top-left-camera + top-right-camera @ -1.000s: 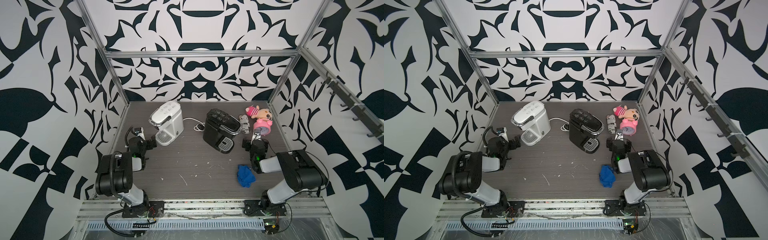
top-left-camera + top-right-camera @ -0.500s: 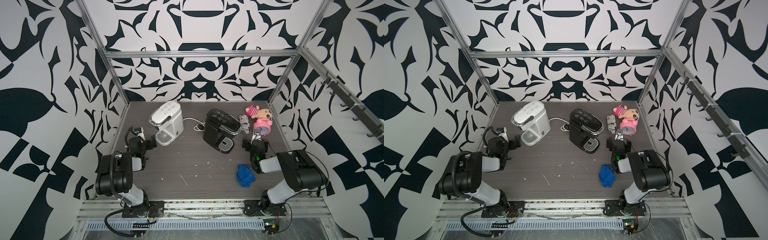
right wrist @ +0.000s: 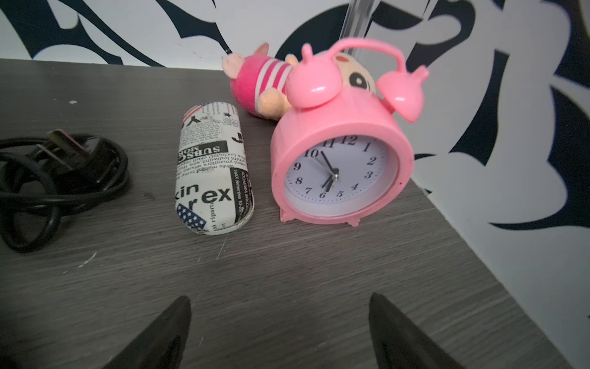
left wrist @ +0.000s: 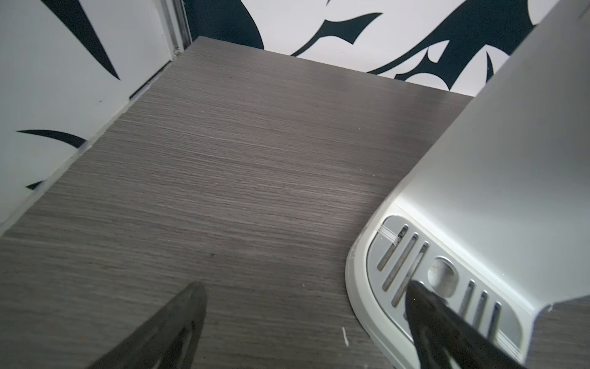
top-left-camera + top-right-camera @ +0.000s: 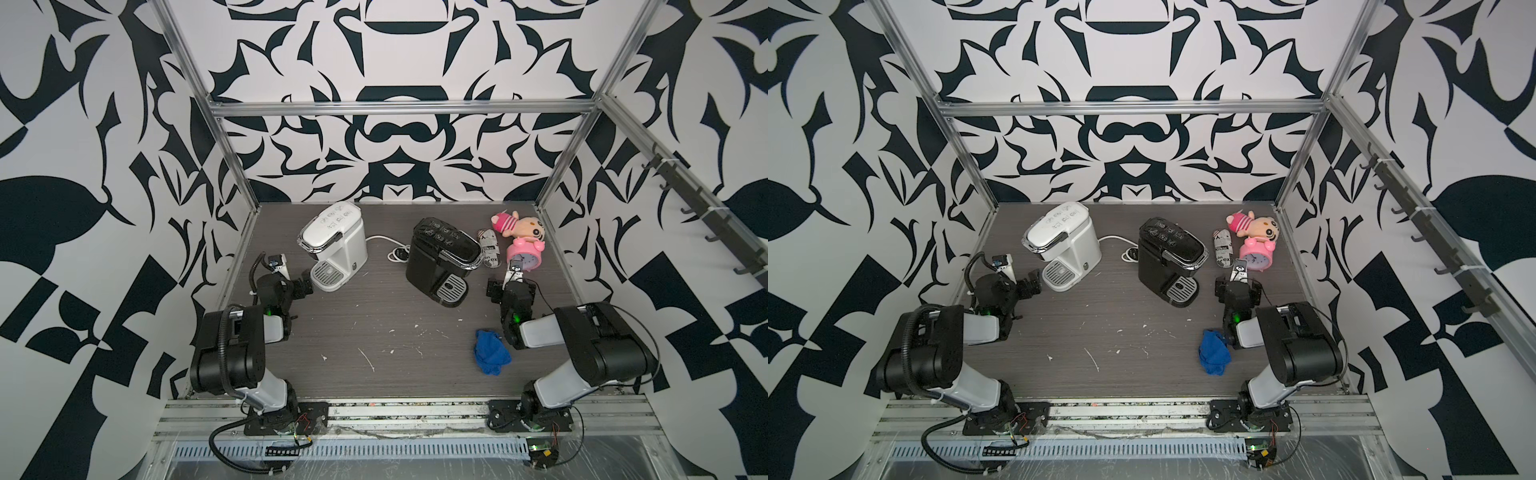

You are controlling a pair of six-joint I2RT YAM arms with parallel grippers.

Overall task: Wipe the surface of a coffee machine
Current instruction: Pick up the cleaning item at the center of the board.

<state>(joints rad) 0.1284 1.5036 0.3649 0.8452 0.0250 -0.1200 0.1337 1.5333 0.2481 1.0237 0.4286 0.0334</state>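
The white coffee machine [image 5: 336, 245] stands left of centre in both top views, toward the back of the table [image 5: 374, 332]. Its lid is scribbled with dark marks, and its grey slotted drip tray [image 4: 415, 271] faces the lower left. The left gripper [image 4: 305, 287] sits right at that tray, its fingers spread wide with nothing between them. In the left wrist view one fingertip [image 4: 421, 300] overlaps the grille; whether it touches cannot be told.

A black coffee machine [image 5: 442, 257] with a glossy lid stands just right of centre. The blue cloth [image 5: 491, 358] lies crumpled at the table's lower right, beside the right arm and clear of both grippers.

The right gripper [image 3: 279, 298] is also spread and empty. It faces a pink alarm clock [image 3: 338, 166] and a newsprint case [image 3: 212, 169], with a plush toy [image 3: 258, 83] behind them and a coiled black cable [image 3: 57, 179] nearby.
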